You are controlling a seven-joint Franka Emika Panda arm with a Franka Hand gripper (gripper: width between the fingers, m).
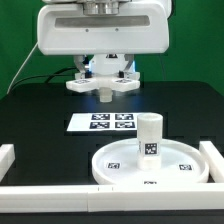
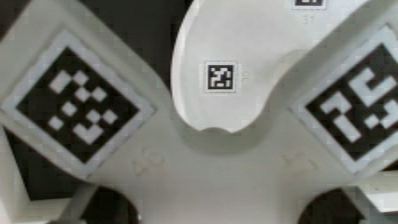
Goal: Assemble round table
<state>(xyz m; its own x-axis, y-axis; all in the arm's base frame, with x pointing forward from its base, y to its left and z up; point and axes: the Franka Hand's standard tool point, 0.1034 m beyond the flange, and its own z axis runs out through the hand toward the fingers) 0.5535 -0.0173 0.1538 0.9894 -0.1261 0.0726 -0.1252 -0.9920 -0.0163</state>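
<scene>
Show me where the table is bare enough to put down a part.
Bare table lies on the exterior view's left, between the marker board, the left wall and the disc. Crowded on that view's right: the disc, with its upright leg, sits close by the right wall.

The leg (image 1: 150, 137) stands upright on the disc (image 1: 128, 158); border walls (image 1: 70, 196) hem both.
</scene>
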